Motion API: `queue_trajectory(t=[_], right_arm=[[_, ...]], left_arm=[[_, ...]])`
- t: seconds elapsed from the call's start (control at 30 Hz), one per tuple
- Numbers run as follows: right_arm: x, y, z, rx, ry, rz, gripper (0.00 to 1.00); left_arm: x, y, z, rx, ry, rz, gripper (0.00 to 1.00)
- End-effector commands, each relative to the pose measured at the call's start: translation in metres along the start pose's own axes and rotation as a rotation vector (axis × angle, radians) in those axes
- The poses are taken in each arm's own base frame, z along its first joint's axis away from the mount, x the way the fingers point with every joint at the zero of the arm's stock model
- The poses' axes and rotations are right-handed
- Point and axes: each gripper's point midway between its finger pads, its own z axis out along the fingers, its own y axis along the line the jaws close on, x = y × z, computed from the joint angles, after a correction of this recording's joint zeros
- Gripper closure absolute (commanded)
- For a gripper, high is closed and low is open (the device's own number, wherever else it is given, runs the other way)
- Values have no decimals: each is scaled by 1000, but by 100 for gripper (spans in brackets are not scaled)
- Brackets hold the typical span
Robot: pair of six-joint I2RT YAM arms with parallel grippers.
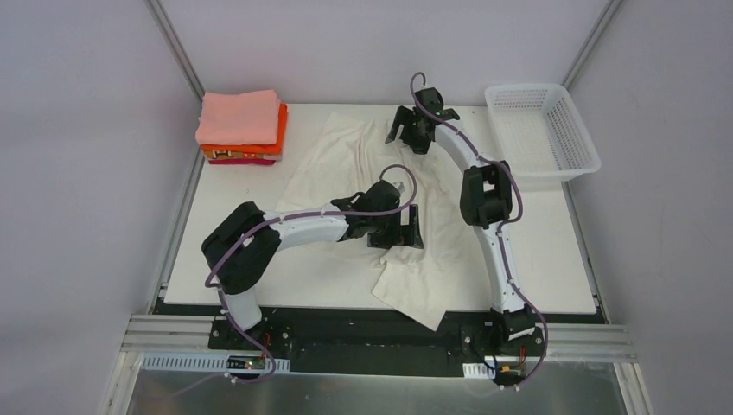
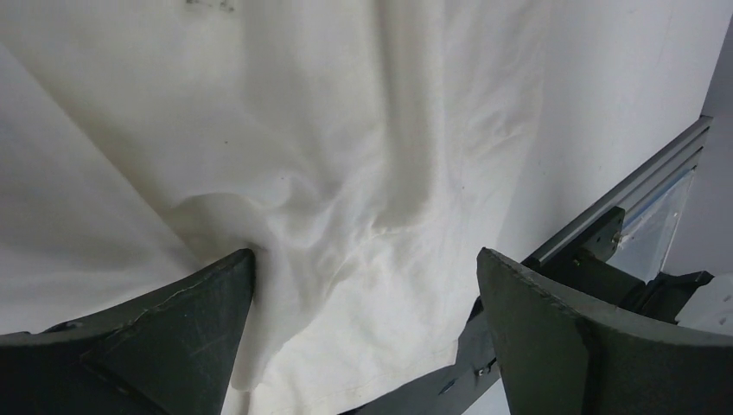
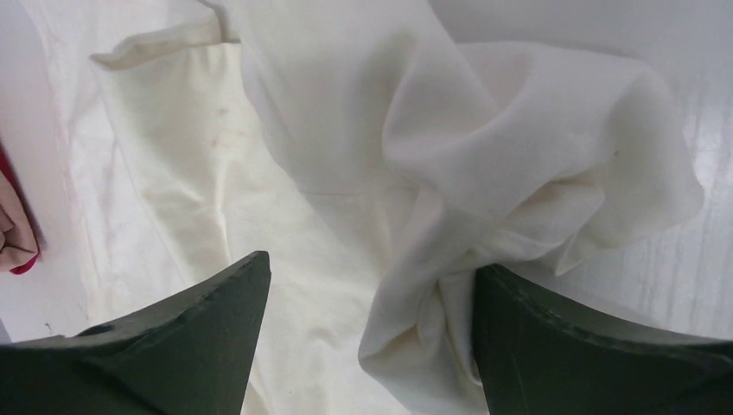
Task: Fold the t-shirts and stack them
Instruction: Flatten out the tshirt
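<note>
Where the cream t-shirt (image 3: 519, 156) bunches, the right pincer (image 3: 370, 264) seemingly gapes around it.

White tabletop (image 1: 553, 259): matte, rectangular, evenly lit, soft shadows only. Pale lavender-grey walls (image 1: 78, 130) close in left, back, right. Aluminium posts (image 1: 177, 47) rise at both back corners, slanting outward in top view. Black strip (image 1: 346, 311) borders near table edge. Aluminium rail (image 1: 173, 333) runs along it at near side. White slotted cable duct (image 1: 186, 363) sits on rail, left side. Glossy panel (image 1: 372, 393) at bottom catches overhead light.
</note>
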Motion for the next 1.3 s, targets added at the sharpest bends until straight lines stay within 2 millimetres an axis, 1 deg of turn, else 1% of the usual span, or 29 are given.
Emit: queue_trajectory(t=[0.0, 0.07, 0.13, 0.2, 0.23, 0.27, 0.3, 0.33, 0.37, 0.4, 0.43, 0.5, 0.53, 0.57, 0.6, 0.67, 0.73, 0.8, 0.87, 0.93, 1.0, 1.07, 1.13, 1.27], right_arm=[[-27, 29, -28, -79, -52, -58, 13], [-45, 25, -54, -11, -116, -73, 6], [-66, 14, -91, 79, -208, -70, 1], [-82, 0, -130, 172, -295, -53, 0], [-85, -6, -149, 203, -322, -45, 0], [-87, -10, -174, 232, -354, -40, 0], [-75, -25, -186, 288, -338, -33, 0], [-72, -30, -203, 318, -351, -20, 0], [-51, -46, -210, 372, -315, -9, 1], [-33, -56, -218, 395, -291, 11, 1], [-13, -62, -223, 397, -265, 19, 0], [36, -72, -227, 389, -205, 49, 1], [60, -73, -228, 376, -185, 60, 0], [86, -75, -228, 360, -156, 67, 0], [107, -71, -234, 323, -143, 75, 0], [151, -76, -228, 285, -84, 108, 0], [178, -76, -223, 236, -37, 134, 1], [195, -81, -215, 219, -6, 147, 0], [199, -85, -205, 220, -3, 142, 1], [194, -87, -195, 229, -9, 116, 1], [187, -88, -186, 248, -16, 95, 1], [183, -89, -176, 255, -14, 83, 1], [180, -94, -165, 270, -11, 94, 1], [177, -117, -150, 320, 0, 162, 0]], left_arm=[[-26, -24, -23, 32, -91, 76, 1], [-33, -12, -44, -45, -149, 103, 1], [-42, 8, -70, -148, -233, 119, 1], [-49, 29, -98, -251, -313, 123, 1], [-54, 44, -112, -315, -363, 114, 1], [-57, 56, -123, -354, -391, 95, 1], [-61, 70, -135, -381, -420, 66, 1], [-62, 82, -139, -401, -428, 43, 1], [-67, 92, -147, -408, -446, 8, 1], [-75, 109, -154, -430, -462, -40, 1], [-83, 122, -159, -451, -479, -76, 1], [-98, 140, -164, -481, -502, -114, 1], [-105, 148, -164, -493, -510, -119, 1], [-111, 156, -163, -501, -508, -137, 1], [-116, 161, -159, -485, -488, -154, 1], [-127, 175, -152, -477, -473, -190, 1], [-134, 190, -142, -474, -451, -221, 1], [-140, 198, -132, -459, -419, -234, 1], [-143, 209, -121, -476, -406, -244, 1], [-141, 221, -111, -484, -371, -269, 1], [-136, 239, -106, -511, -350, -306, 1], [-130, 249, -104, -522, -340, -334, 1], [-123, 255, -104, -530, -333, -347, 1], [-100, 263, -109, -560, -319, -369, 1]])
